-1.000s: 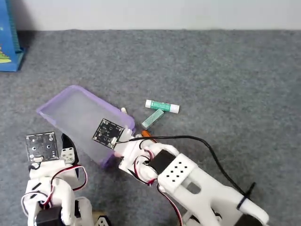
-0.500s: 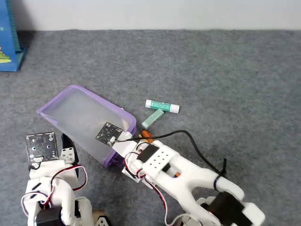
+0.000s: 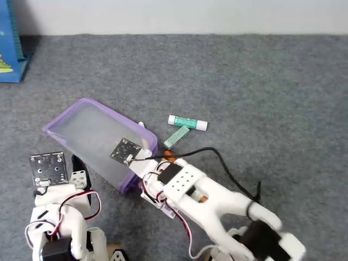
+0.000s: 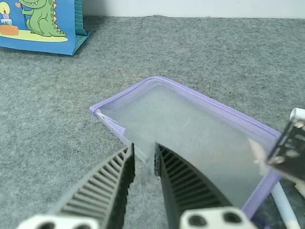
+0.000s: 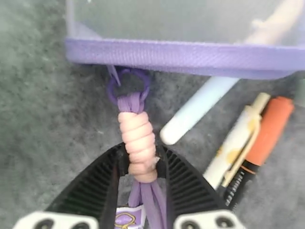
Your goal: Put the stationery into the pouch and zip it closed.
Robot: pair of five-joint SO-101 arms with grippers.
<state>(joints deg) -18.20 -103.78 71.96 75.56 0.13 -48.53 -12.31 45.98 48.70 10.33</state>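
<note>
A purple mesh pouch [image 3: 89,136] lies slantwise on the grey carpet. At its near right end my right gripper [image 5: 139,162] is shut on the pouch's zipper pull [image 5: 137,136], a pink-wrapped purple tassel. A white stick [image 5: 200,109], a cream pen [image 5: 236,143] and an orange marker [image 5: 267,133] lie beside that end. Farther right are a green glue stick [image 3: 187,123] with white ends and a small green block [image 3: 176,137]. My left gripper [image 4: 143,151] hangs over the pouch's near left edge [image 4: 114,126], open by a narrow gap.
A blue picture box [image 3: 8,49] stands at the far left by the wall. The right arm's black cable [image 3: 228,174] trails over the carpet. Open carpet stretches to the right and behind the pouch.
The right arm's body has swung in lower toward the pouch's end while its gripper stays at the pull. The left arm and the loose stationery have not moved.
</note>
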